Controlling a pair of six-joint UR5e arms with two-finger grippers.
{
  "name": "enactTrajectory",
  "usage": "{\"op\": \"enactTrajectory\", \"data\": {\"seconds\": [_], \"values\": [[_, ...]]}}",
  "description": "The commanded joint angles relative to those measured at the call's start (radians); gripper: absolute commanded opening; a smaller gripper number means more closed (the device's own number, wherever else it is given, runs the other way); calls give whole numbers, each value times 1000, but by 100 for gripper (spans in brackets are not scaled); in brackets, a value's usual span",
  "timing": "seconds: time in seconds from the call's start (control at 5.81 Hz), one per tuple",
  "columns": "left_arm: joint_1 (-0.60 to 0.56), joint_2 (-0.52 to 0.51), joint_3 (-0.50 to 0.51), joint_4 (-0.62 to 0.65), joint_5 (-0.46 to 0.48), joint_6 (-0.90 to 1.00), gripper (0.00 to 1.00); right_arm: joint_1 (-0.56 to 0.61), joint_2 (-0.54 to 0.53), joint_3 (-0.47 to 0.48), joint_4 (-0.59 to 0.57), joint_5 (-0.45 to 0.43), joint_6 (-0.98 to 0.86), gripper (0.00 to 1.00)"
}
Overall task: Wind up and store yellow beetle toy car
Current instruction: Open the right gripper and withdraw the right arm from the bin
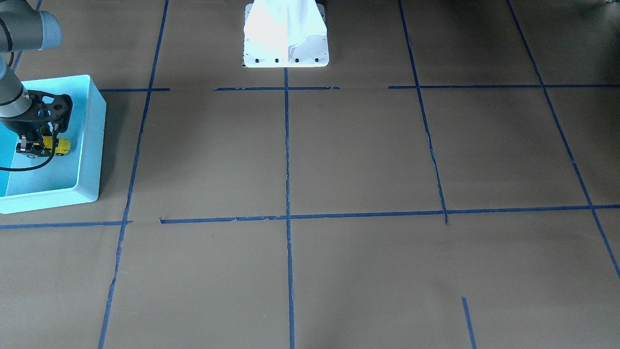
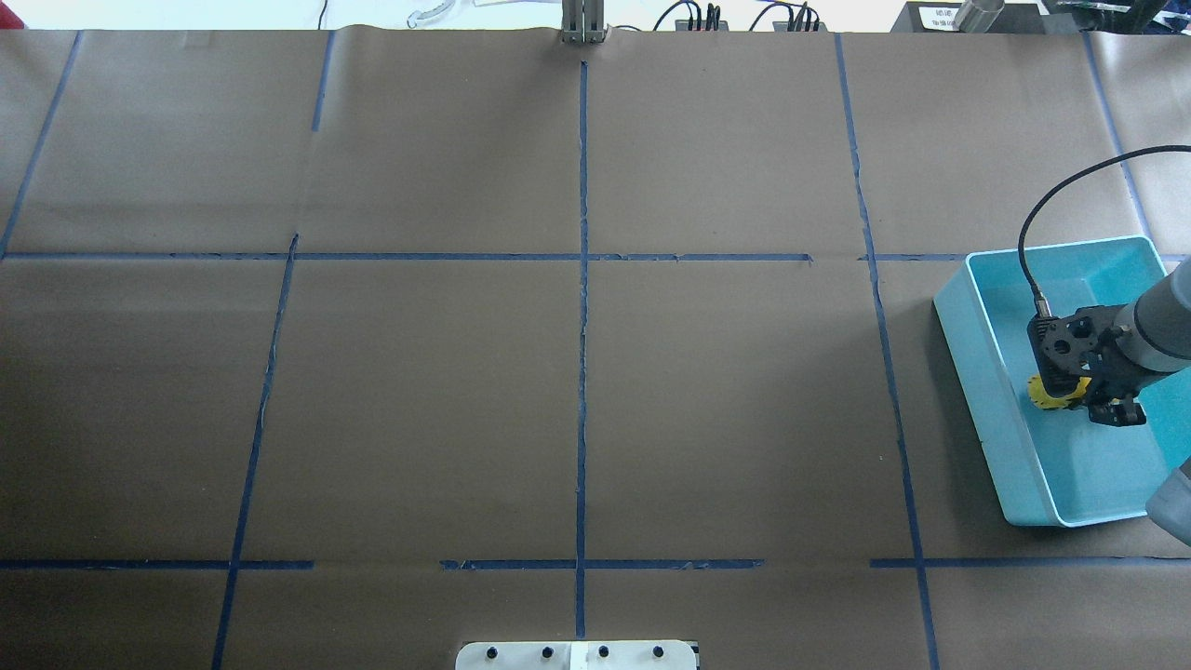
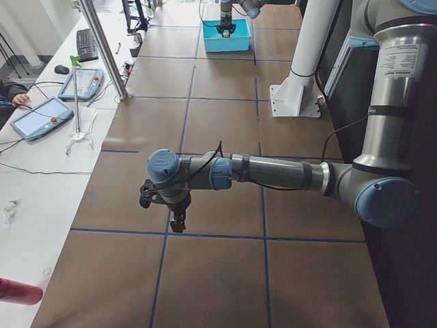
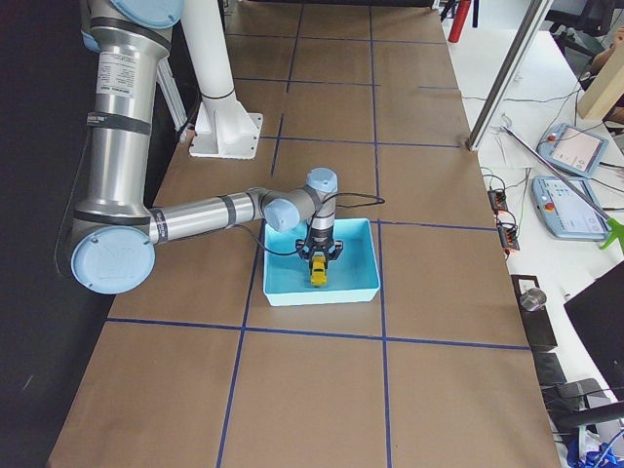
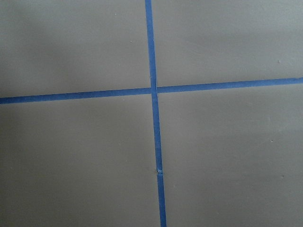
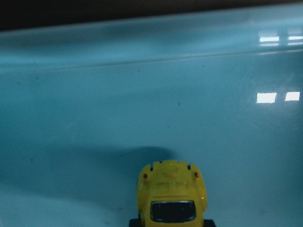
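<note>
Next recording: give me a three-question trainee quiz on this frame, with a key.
1. Which arm's gripper reaches into the light blue plastic bin? A) left B) right
2. True or false: the tiny yellow beetle toy car sits on the brown paper outside the bin.
3. Fill in: in the left wrist view, the blue tape lines form a ___.
Key: 1 B; 2 false; 3 cross.

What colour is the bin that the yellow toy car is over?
The bin is light turquoise blue; the overhead exterior view shows it best.
</note>
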Motion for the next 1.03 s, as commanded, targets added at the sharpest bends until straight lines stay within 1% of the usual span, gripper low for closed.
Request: {"op": "enactTrajectory", "data": {"seconds": [0.0, 0.17, 0.34, 0.52, 0.69, 0.86], "values": [[0, 0, 0, 0, -1, 0, 100, -5, 12, -1, 0, 0, 6, 68], [0, 0, -2, 0, -2, 0, 100, -5, 13, 6, 0, 3, 16, 98], [0, 0, -1, 0, -2, 0, 100, 0, 13, 33, -1, 13, 16, 99], [0, 0, -2, 0, -2, 0, 100, 55, 0, 100, -19, 35, 16, 99], [0, 0, -2, 0, 0, 0, 100, 194, 17, 105, -147, 134, 13, 100], [0, 0, -1, 0, 0, 0, 100, 339, 82, 102, -352, 205, 16, 100]]}}
